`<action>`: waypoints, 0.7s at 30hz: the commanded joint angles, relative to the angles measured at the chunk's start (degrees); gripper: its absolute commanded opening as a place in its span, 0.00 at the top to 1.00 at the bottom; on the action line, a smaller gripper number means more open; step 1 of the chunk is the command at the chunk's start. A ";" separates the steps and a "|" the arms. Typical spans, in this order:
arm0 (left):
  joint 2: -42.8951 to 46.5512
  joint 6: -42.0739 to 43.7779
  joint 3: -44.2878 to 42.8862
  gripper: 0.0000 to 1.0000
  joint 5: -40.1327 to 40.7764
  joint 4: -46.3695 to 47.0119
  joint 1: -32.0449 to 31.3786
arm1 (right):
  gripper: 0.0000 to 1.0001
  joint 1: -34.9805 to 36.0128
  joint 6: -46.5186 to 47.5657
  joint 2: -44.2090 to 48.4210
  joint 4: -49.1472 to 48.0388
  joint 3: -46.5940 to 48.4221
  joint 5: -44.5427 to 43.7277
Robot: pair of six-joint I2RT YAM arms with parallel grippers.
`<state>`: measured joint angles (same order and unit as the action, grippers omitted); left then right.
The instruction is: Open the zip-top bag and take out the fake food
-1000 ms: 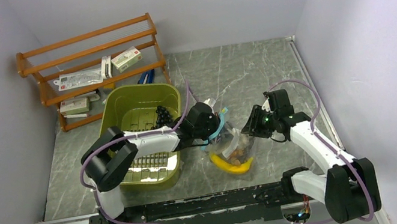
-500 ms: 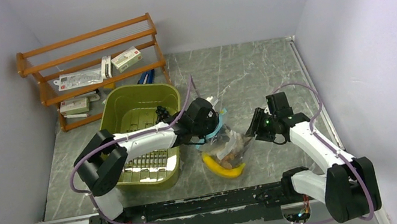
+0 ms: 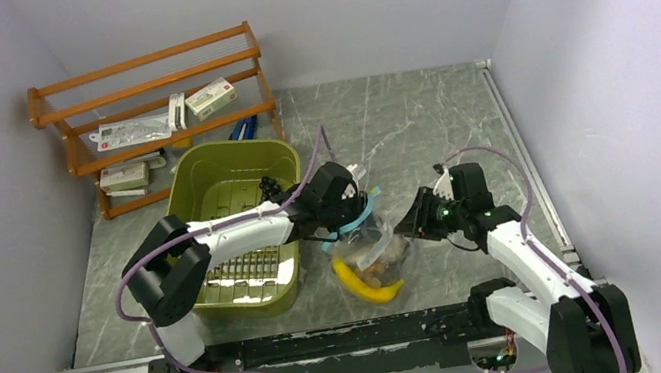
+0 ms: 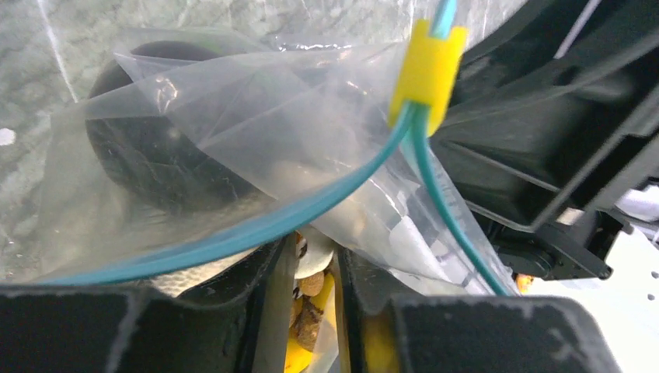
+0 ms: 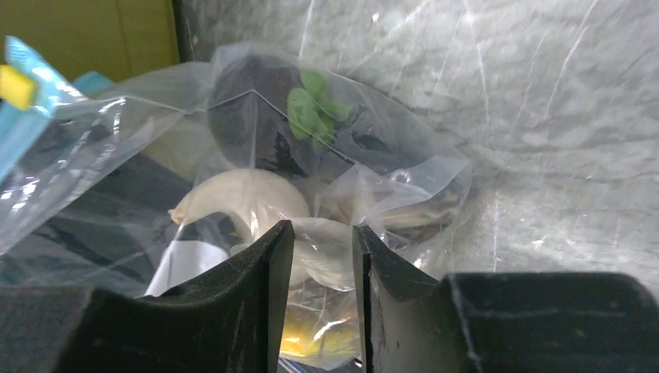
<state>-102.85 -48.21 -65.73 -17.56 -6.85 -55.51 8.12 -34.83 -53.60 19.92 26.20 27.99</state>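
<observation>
The zip-top bag (image 3: 374,240) lies on the counter (image 3: 417,121) just right of the green tub (image 3: 204,182). In the top view it sits between both arms. The left fingers (image 3: 351,213) are at its teal-edged mouth and the right fingers (image 3: 411,224) are against its right side. A yellow banana (image 3: 369,287) shows at the bag's near end. Neither gap between the fingers can be made out from up here.

The left wrist view shows the bag's film (image 4: 233,116) billowing just beyond the left fingers (image 4: 256,303). The zip strip (image 4: 272,221) is split into two teal lines that meet at a yellow slider (image 4: 427,74). These fingers stand slightly apart, and brown and yellow food shows through the slim gap. A large dark piece blurs behind the plastic.

In the right wrist view the right fingers (image 5: 268,264) also stand a little apart. Crumpled film and a white mushroom (image 5: 241,198) sit at the gap, and I cannot tell whether the fingers pinch the film. The dark piece shows a green leaf (image 5: 311,113) here.
</observation>
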 commanded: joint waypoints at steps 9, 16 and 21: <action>-0.43 -5.62 5.16 0.50 -13.03 12.27 0.12 | 0.72 0.39 -1.82 -3.11 -4.15 -5.80 5.15; -0.76 -5.37 5.28 0.71 -13.27 12.49 0.22 | 0.75 0.40 -1.68 -1.41 -1.00 -5.80 2.01; 0.02 -3.75 5.00 0.88 -9.74 9.03 0.18 | 0.76 0.33 -1.30 1.32 1.75 -4.44 1.10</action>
<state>-102.87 -53.36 -60.18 -28.80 2.31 -55.02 8.08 -36.77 -54.02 16.64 21.26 29.98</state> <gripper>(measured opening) 0.188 0.250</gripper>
